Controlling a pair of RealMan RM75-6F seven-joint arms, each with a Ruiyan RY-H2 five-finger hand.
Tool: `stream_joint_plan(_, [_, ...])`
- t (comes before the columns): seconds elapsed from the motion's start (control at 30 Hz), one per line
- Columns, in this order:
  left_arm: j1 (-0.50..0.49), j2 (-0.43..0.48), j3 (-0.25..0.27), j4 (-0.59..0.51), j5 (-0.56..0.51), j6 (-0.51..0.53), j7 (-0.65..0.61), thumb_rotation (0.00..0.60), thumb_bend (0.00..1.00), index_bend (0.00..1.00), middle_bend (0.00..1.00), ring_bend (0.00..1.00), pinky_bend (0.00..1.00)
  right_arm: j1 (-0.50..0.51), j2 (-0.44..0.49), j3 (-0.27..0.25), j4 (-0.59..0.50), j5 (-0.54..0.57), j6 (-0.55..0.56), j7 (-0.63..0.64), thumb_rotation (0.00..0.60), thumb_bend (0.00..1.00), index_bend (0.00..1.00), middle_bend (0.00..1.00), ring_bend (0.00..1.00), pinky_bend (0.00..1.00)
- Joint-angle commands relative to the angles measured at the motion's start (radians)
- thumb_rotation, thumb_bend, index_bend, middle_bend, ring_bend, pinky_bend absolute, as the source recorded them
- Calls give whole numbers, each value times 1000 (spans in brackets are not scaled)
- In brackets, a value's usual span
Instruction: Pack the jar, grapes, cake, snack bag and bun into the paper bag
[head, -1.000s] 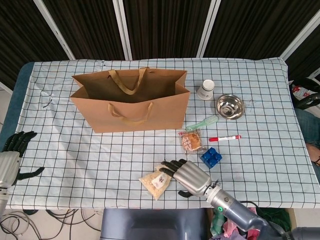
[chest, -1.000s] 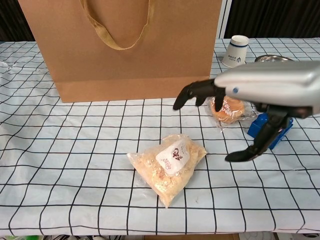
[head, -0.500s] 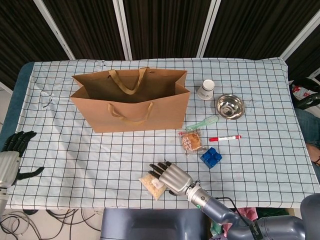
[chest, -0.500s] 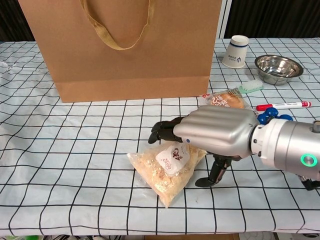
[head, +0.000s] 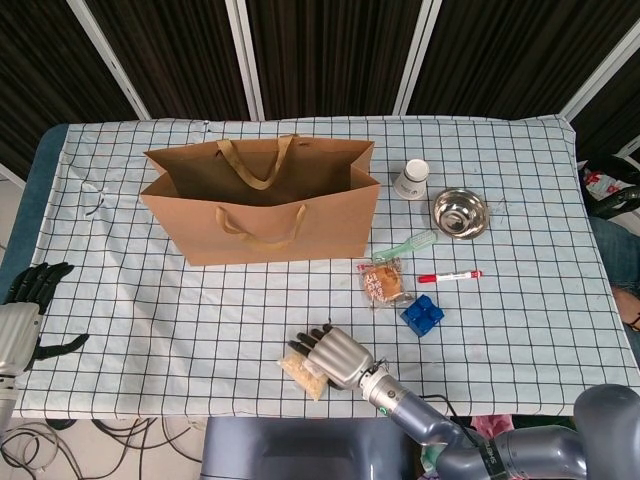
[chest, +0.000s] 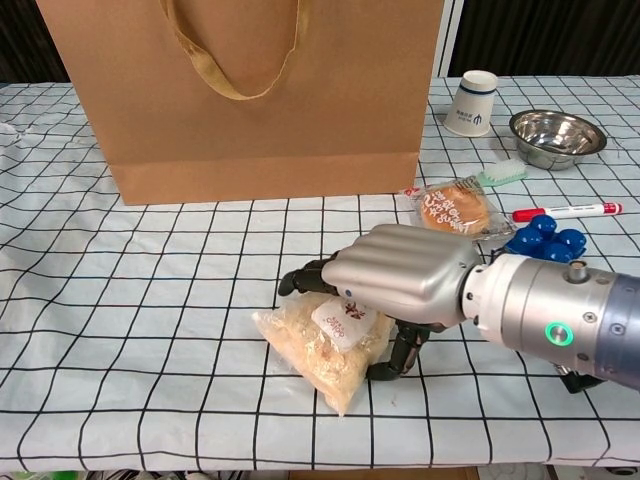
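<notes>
The snack bag (chest: 310, 350), clear with pale crumbs and a white label, lies flat near the table's front edge (head: 303, 368). My right hand (chest: 400, 275) lies over it, fingers curled down past its far edge and thumb pressed against its near right side; in the head view the right hand (head: 335, 355) hides only the upper right part of the bag. A wrapped bun (head: 385, 283) lies to the right of the open brown paper bag (head: 262, 215), which stands upright. My left hand (head: 25, 300) rests off the table's left edge, fingers apart, holding nothing.
A blue block (head: 422, 314) sits just right of my right hand. Behind it are a red marker (head: 450, 276), a green brush (head: 407, 245), a steel bowl (head: 460, 212) and an upturned paper cup (head: 411, 179).
My right hand has moved left and down onto the snack bag, and its fingers and thumb are still open around it. The left hand has not moved.
</notes>
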Motion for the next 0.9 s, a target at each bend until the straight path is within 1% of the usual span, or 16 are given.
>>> stream_joint_plan(0.03, [0,0,0,0,0,0,-1,600,126,108,89,0,16,7,-7,3,8,8,-6,-2,600,222,132,231,301,266])
stream_joint_plan(0.07, [0,0,0,0,-1,-1,-1,600,127,107,89,0,16,10,-10,2,11,14,-10,-5,600,238,144,243,316,275])
stream_joint_plan(0.17, [-1,0,-1,0,-4,-5,0,600,128,108,89,0,16,15,-14,0,16,25,-16,-10,600,330,228,311,400,347])
stream_joint_plan(0.23, [-2,1,0,-1,-4,-7,0,600,129,108,89,0,16,15,-17,1,16,22,-9,-9,600,412,297,371,464,408])
stream_joint_plan(0.33, [-2,2,0,-2,-3,-7,-1,600,129,109,89,0,16,11,-22,6,10,18,2,12,600,501,356,417,511,458])
stream_joint_plan(0.37, [-2,2,0,-2,-2,-7,-1,600,129,110,89,0,16,10,-21,9,5,22,1,27,600,513,363,420,514,460])
stream_joint_plan(0.57, [1,5,-1,-3,-3,-3,-6,600,129,113,89,0,16,2,3,25,-26,16,11,88,600,525,386,434,521,461])
stream_joint_plan(0.67, [1,5,-1,-2,-4,-3,-7,600,129,113,89,0,16,-10,33,52,-71,16,27,157,600,523,386,434,521,461])
stream_joint_plan(0.8, [1,6,-1,-3,-2,-4,-8,600,129,113,89,0,16,-31,119,109,-157,-2,62,271,600,522,386,432,520,461])
stream_joint_plan(0.87, [1,6,0,-3,0,-4,-8,600,129,113,89,0,16,-52,198,162,-218,-35,125,310,600,521,386,429,519,461])
stream_joint_plan(0.9, [0,6,1,-3,1,-5,-9,600,129,113,89,0,16,-60,234,174,-246,-47,137,327,600,519,386,428,519,461])
